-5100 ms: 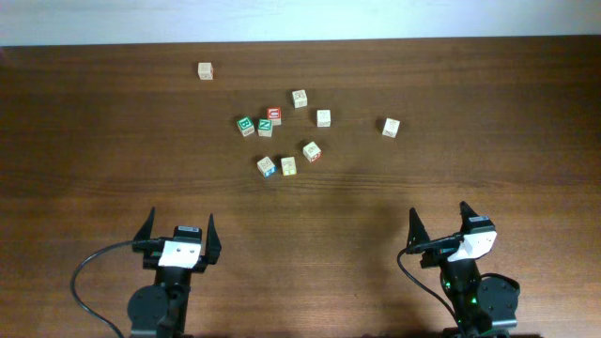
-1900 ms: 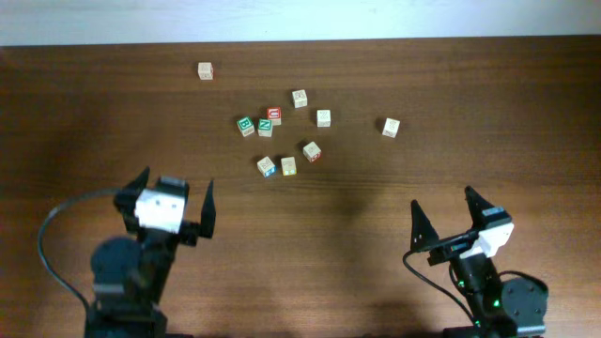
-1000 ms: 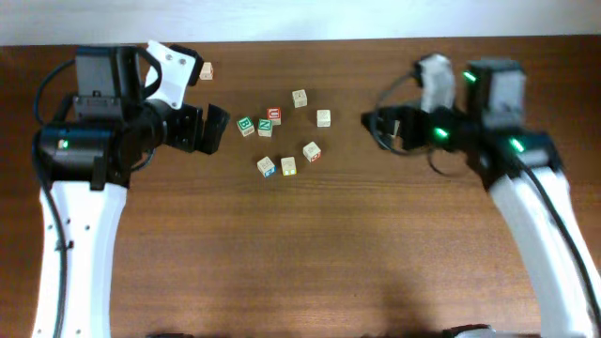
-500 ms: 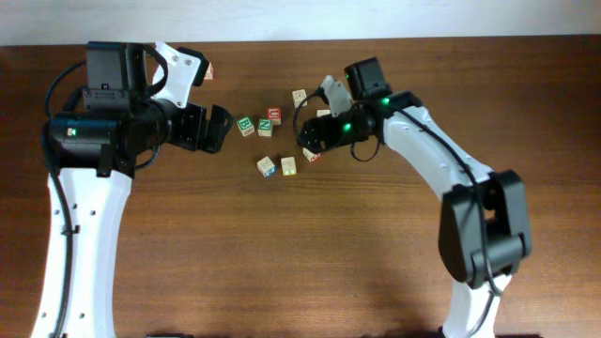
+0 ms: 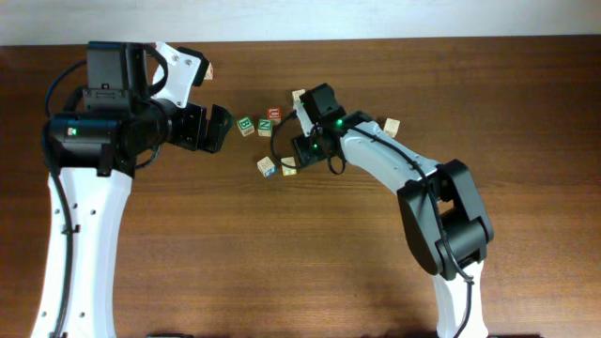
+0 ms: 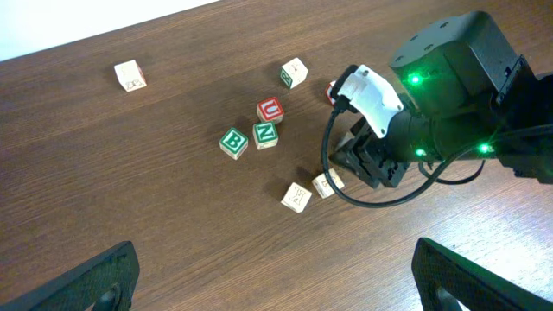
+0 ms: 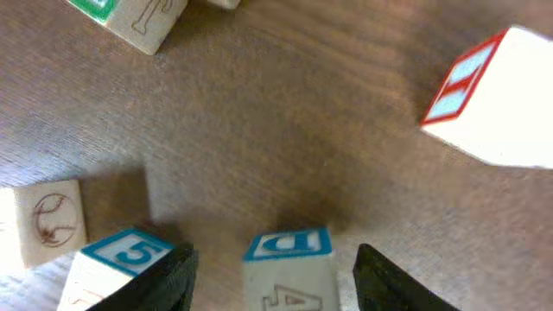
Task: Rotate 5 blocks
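Observation:
Small pale wooden blocks lie scattered at the table's middle: a green B (image 5: 245,125), a green N (image 5: 266,127), a red one (image 5: 274,114) and others. My right gripper (image 5: 302,153) reaches down among them. In the right wrist view a block with a blue D face (image 7: 288,268) stands between its fingers (image 7: 168,276), with a gap on each side, so the right gripper (image 7: 275,255) is open around it. A blue 5 block (image 7: 121,259) touches the left finger's outer side. My left gripper (image 5: 211,129) hovers wide open, left of the cluster, holding nothing (image 6: 275,259).
A lone block (image 5: 206,70) lies at the far left by the left arm, and another (image 5: 391,127) to the right of the right arm. A red-edged block (image 7: 492,99) and a green-faced one (image 7: 130,17) lie just ahead of the right gripper.
Over the last second the right arm swung left and dropped into the cluster, and its jaws narrowed around the D block. The left arm had already risen and moved forward with its jaws wide.

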You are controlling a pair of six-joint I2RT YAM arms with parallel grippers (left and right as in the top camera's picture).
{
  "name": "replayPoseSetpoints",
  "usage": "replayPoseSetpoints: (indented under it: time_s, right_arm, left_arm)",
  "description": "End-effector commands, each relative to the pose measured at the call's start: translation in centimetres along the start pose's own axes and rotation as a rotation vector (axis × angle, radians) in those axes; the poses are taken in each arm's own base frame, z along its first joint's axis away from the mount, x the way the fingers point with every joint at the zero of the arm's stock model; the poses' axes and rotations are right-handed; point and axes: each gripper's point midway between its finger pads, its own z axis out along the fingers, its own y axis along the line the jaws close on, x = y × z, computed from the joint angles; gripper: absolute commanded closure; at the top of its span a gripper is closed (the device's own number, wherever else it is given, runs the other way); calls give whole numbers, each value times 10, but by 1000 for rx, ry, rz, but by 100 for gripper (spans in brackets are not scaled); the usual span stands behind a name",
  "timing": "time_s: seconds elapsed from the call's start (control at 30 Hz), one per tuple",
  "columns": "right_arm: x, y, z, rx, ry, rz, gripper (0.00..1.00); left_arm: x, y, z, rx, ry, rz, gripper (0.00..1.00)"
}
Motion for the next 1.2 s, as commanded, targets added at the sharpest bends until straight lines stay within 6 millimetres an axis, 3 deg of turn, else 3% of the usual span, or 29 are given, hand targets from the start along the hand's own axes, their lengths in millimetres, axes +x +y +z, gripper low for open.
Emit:
replayPoseSetpoints:
  time_s: [0.0,0.23,0.37,0.53,0.67,0.83,1.07,1.17]
  right_arm:
    - [-1,-14,10,70,5,-1,51]
    - [3,-14,9,69,20,0,71]
    - [9,-13,-4,73,63,62,76]
    - [30,-12,-33,94,178,222,76]
    - [65,-13,-42,131,315,326,76]
    - [90,-16,-52,168,417,385,76]
    - [95,-48,-57,203,433,482,75]
    - [93,-52,-57,182,427,457,74]
  left_arm:
    - [-5,3,3,1,-3,-11,1]
    - [-4,4,7,3,5,-14,1]
    - [-4,4,7,3,4,-14,1]
    - [-5,4,7,2,1,-12,1]
    - [-5,4,7,2,1,-12,1]
    - [-5,4,7,2,-1,-12,1]
    - [-5,4,7,2,-1,-12,1]
    - [-6,4,7,1,-3,-11,1]
